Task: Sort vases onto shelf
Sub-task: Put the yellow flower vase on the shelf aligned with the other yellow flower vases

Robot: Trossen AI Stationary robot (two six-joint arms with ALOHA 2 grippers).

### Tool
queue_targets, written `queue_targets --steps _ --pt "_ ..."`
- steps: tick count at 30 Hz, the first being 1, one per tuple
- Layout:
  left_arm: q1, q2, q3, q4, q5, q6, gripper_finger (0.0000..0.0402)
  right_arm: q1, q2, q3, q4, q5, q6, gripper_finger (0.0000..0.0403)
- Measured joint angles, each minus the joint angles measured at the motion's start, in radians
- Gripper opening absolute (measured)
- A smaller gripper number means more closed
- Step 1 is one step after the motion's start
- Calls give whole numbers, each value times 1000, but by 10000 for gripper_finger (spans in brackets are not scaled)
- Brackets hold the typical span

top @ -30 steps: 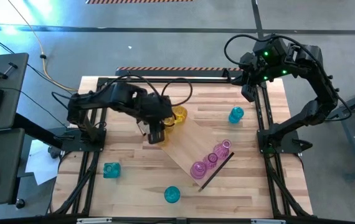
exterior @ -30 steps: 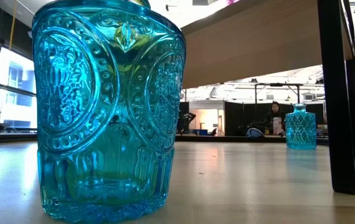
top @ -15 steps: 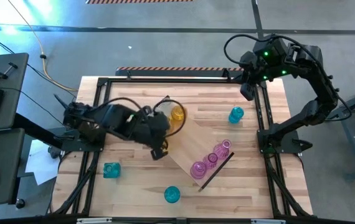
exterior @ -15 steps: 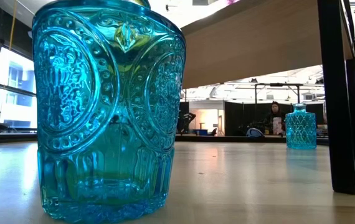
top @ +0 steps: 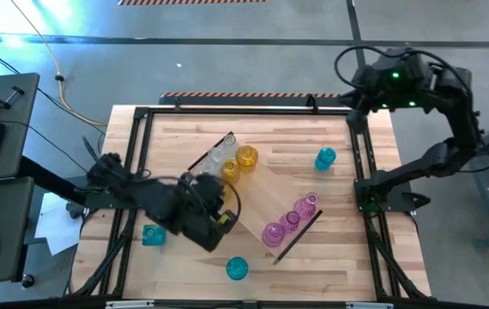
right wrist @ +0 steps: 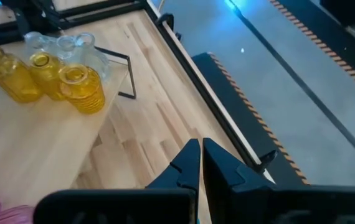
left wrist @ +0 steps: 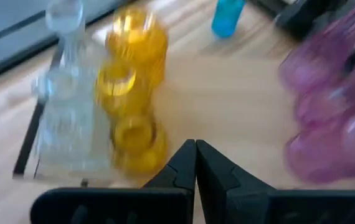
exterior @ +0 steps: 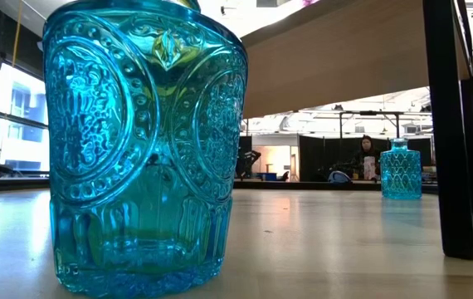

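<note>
Shelf: the light-wood shelf (top: pixel 262 193) lay diagonally across the middle of the tabletop (top: pixel 184 137), with a thin dark end piece at each end.
Clear vases: the clear vases (top: pixel 216 157) stood in a cluster at the shelf's end nearer the tabletop's far left corner, right beside the dark end piece.
Yellow vases: the amber yellow vases (top: pixel 238 163) stood in a row just beside the clear ones, a little farther along the shelf.
Pink vases: the pink vases (top: pixel 289 220) stood in a line at the shelf's opposite end, toward the tabletop's near right corner.
Teal vase, right: one teal vase (top: pixel 325 158) stood on the bare tabletop off the shelf, toward the right edge.
Teal vase, left: a second teal vase (top: pixel 153 234) stood near the tabletop's left edge, partly beside the left arm.
Teal vase, near: a third teal vase (top: pixel 237 269) stood close to the near edge, about midway along it; it filled much of the low view.
Left tool: the left tool (top: pixel 219 220) hung over the tabletop just off the shelf's near-left side, between the left and near teal vases, its fingers pressed together and holding nothing.
Right tool: the right tool (right wrist: pixel 196 163) was raised by the tabletop's far right corner, fingers pressed together, empty.
Room: a person (exterior: pixel 366 158) showed far behind the tabletop.
</note>
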Motion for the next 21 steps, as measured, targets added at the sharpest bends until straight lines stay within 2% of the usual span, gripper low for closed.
queue_targets --steps 4,10,13,15,18,21 --pt "-45 -74 -161 -2 7 -152 0 0 -36 0 0 -17 0 0" --pt "-142 -317 -437 -2 -68 -388 0 0 -71 0 0 -66 19 0" --pt "-197 -437 -596 -2 -145 -582 0 0 -75 0 0 -66 22 0" --pt "-231 -476 -695 71 -223 -654 0 0 -76 0 0 -66 21 0" --pt "-249 -481 -795 301 -305 -615 0 0 -76 0 0 -69 20 0" --pt "-231 -452 -829 557 -315 -454 0 0 -76 0 0 -69 13 0"
